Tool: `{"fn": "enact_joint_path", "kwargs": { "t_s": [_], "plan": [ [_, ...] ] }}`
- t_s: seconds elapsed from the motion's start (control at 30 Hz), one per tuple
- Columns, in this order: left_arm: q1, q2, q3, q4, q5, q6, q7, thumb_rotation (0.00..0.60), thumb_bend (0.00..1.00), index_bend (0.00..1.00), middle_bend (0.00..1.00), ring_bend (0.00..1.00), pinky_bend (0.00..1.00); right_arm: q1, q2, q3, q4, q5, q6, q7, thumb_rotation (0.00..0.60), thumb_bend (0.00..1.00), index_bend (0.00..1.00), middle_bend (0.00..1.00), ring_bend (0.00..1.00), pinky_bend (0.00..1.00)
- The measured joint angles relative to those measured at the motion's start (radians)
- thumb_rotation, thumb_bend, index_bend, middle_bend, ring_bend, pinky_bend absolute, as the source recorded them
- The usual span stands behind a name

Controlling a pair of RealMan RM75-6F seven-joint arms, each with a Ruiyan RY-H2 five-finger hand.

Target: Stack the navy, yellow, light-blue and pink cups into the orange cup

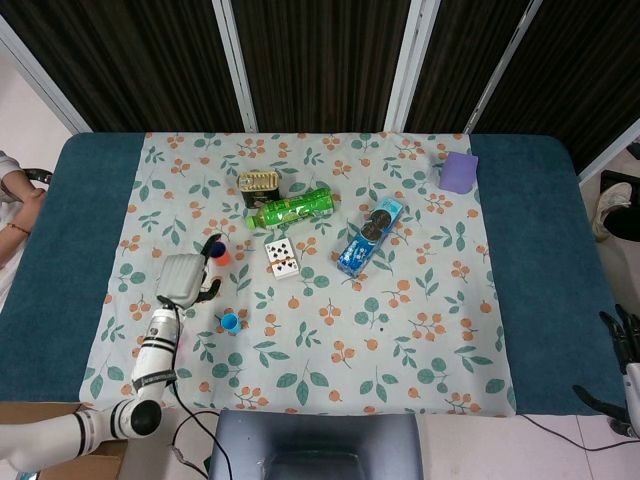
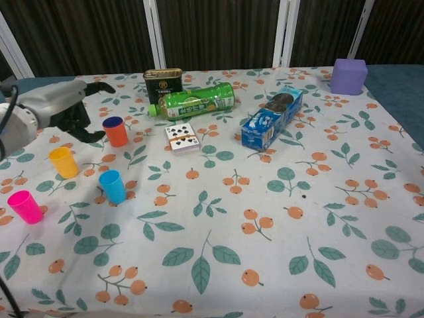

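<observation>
On the left side of the table we saw the pink cup [image 2: 25, 206] standing alone near the front edge, and a little behind it the yellow cup [image 2: 63, 161]. Our left hand [image 2: 66, 109] hung above the cloth just left of the orange cup [image 2: 116, 134], with its fingers spread apart and nothing between them. The navy cup [image 2: 114, 122] sat inside the orange cup, so only its dark rim showed over the orange wall. The light-blue cup [image 2: 112, 186] stood upright in front of this pair, near the yellow one but not touching it.

Further to the right we saw playing cards [image 2: 181, 138] lying flat, and behind them a green bottle [image 2: 193, 101] on its side, next to a brown tin [image 2: 163, 84]. A blue cookie pack [image 2: 272, 117] lay slanted near the middle of the flowered cloth [image 2: 278, 218]. A purple box [image 2: 348, 76] stood at the far right corner.

Our right hand [image 1: 627, 347] showed only at the right edge of the head view, beside the table; we could not tell how its fingers were set.
</observation>
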Motion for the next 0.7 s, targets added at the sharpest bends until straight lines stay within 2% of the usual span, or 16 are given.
{"fn": "enact_joint_path", "kwargs": {
  "t_s": [0.17,0.53,0.7],
  "plan": [
    [0.058,0.055,0.067,-0.044,-0.003,0.024,0.019,0.6,0.35,0.23,1.0,1.0,1.0,-0.002,0.001,-0.002,0.002,-0.006,0.001,0.003,0.6,0.22,0.0,0.0,0.0,0.0],
    [0.061,0.043,0.079,0.032,-0.048,-0.017,0.012,0.6,0.35,0.35,1.0,1.0,1.0,0.0,0.008,-0.013,0.002,-0.024,-0.009,0.016,0.6,0.22,0.0,0.0,0.0,0.0],
    [0.06,0.045,0.076,0.044,-0.063,-0.028,0.01,0.6,0.35,0.38,1.0,1.0,1.0,0.006,0.009,-0.017,0.0,-0.025,-0.024,0.009,0.6,0.21,0.0,0.0,0.0,0.0]
  ]
}}
